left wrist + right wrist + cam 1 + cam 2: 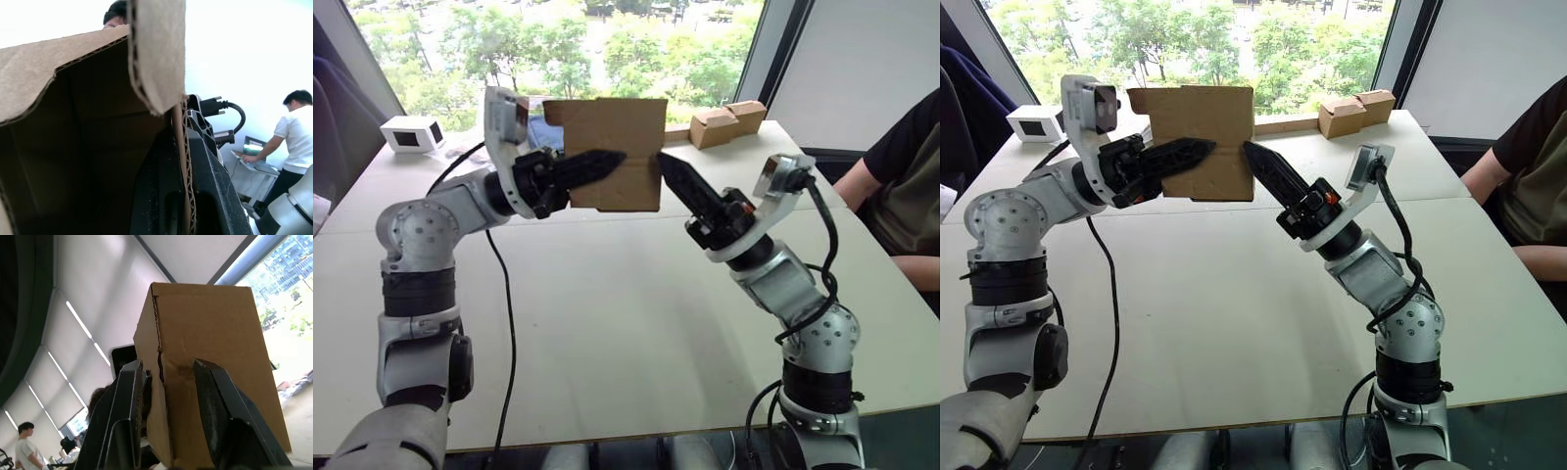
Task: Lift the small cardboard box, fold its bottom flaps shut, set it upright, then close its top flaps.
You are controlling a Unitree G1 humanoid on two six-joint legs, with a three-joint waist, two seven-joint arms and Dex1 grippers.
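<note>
Left eye view has the small cardboard box (pixel 617 152) up in the air above the white table (pixel 607 313), held between my two arms in front of the window. My left gripper (pixel 592 166) is pinched onto one wall of it: the left wrist view shows the corrugated edge sandwiched between my fingers (pixel 215 196), one inside the box and one outside, clamped tight with no gap. My right gripper (pixel 674 176) comes in from the other side, and in the right wrist view its fingers (pixel 215 396) stand part open, straddling a corner edge of the box without clearly squeezing it.

Here's my worry: the left hold is on a single thin wall, so any push from the right could twist the box around that pinch or crease the cardboard. If the right fingers close on the corner seam, which already shows a small split, it may tear further. A slip drops it to the table. Behind, the two joined tan boxes (pixel 729 122) and the small white box (pixel 411 134) sit well apart, out of trouble.
</note>
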